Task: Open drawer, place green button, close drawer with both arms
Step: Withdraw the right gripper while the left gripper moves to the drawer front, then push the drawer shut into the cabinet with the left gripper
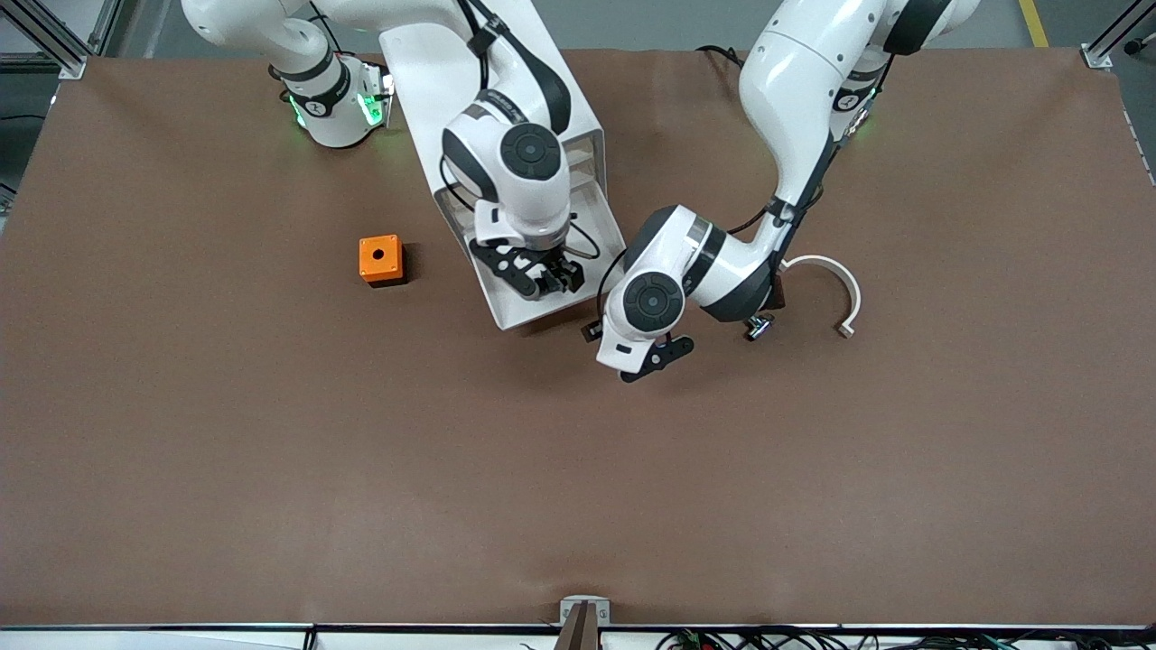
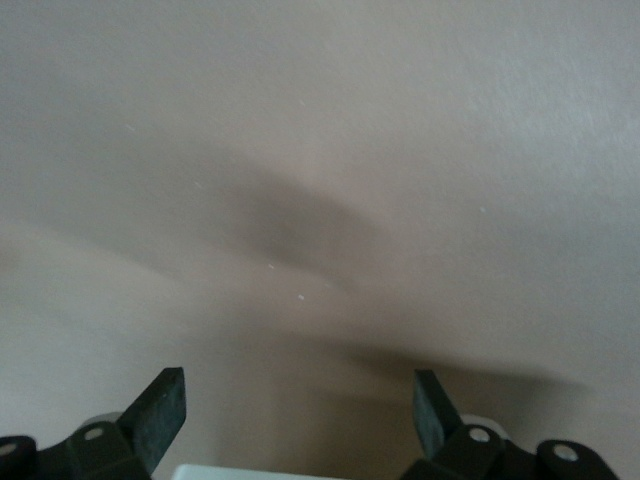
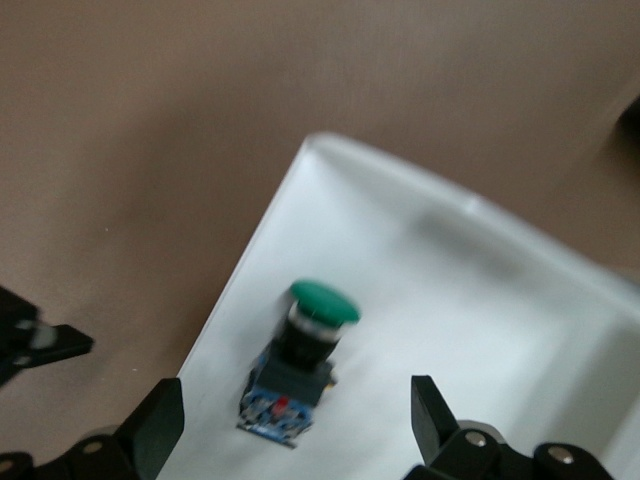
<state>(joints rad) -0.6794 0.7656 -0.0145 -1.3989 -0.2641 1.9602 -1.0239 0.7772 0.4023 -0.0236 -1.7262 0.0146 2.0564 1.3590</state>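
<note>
The white drawer (image 1: 522, 311) stands pulled out of the bottom of the white cabinet (image 1: 582, 122), toward the front camera. My right gripper (image 1: 542, 271) hangs over the open drawer, fingers open and empty. In the right wrist view the button (image 3: 300, 365), green cap and black-blue body, lies on its side on the drawer floor (image 3: 450, 340), between the open fingers of my right gripper (image 3: 297, 420) and apart from them. In the front view the button is hidden under the right hand. My left gripper (image 1: 657, 358) is open and empty, low over the table beside the drawer's front corner; the left wrist view shows its gripper (image 2: 300, 410) over bare table.
An orange box with a hole (image 1: 380, 259) sits toward the right arm's end, beside the cabinet. A white curved piece (image 1: 839, 269) and a small metallic part (image 1: 757, 327) lie by the left arm's elbow. Brown table (image 1: 578, 496) stretches nearer the front camera.
</note>
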